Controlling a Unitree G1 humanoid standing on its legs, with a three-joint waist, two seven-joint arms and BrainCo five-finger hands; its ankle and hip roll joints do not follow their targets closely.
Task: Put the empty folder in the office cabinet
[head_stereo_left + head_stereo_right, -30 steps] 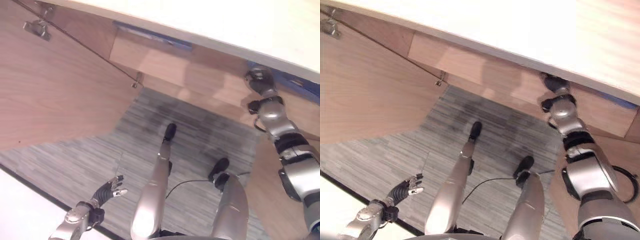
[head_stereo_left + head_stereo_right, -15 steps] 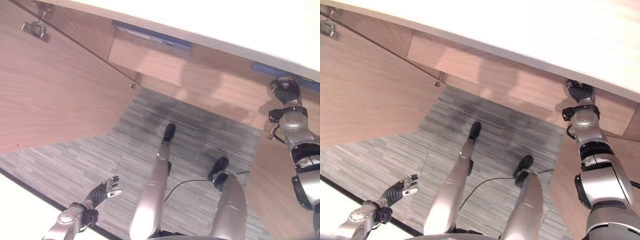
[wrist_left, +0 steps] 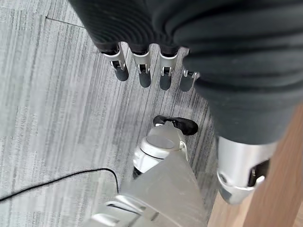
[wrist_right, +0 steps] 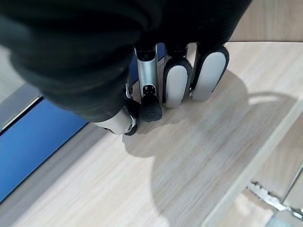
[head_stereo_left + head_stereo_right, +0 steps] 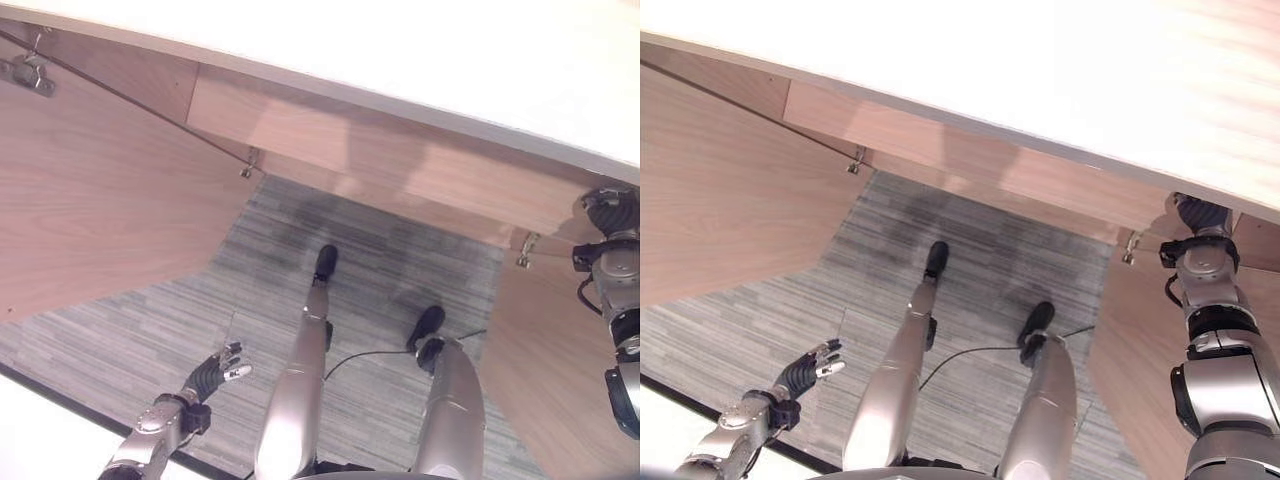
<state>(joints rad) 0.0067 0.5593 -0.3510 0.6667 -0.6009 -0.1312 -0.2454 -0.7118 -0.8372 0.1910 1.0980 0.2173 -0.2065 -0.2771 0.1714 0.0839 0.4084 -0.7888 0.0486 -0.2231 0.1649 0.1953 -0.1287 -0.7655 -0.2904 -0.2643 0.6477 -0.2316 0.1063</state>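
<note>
Cabinet [image 5: 300, 120] is open, both wooden doors swung out: left door [image 5: 90, 210] wide open with its hinge [image 5: 28, 72] showing, right door [image 5: 560, 380] near the right arm. Blue folder [image 4: 33, 142] lies flat on the pale wood shelf [image 4: 189, 156] inside the cabinet, seen in the right wrist view just beside the fingers. Right hand [image 4: 161, 80] is up at the cabinet's front edge, fingers curled in close over the shelf, nothing between them, not touching the folder. Left hand [image 5: 215, 372] hangs low over the grey carpet [image 5: 150, 330], fingers straight and slightly spread, holding nothing
</note>
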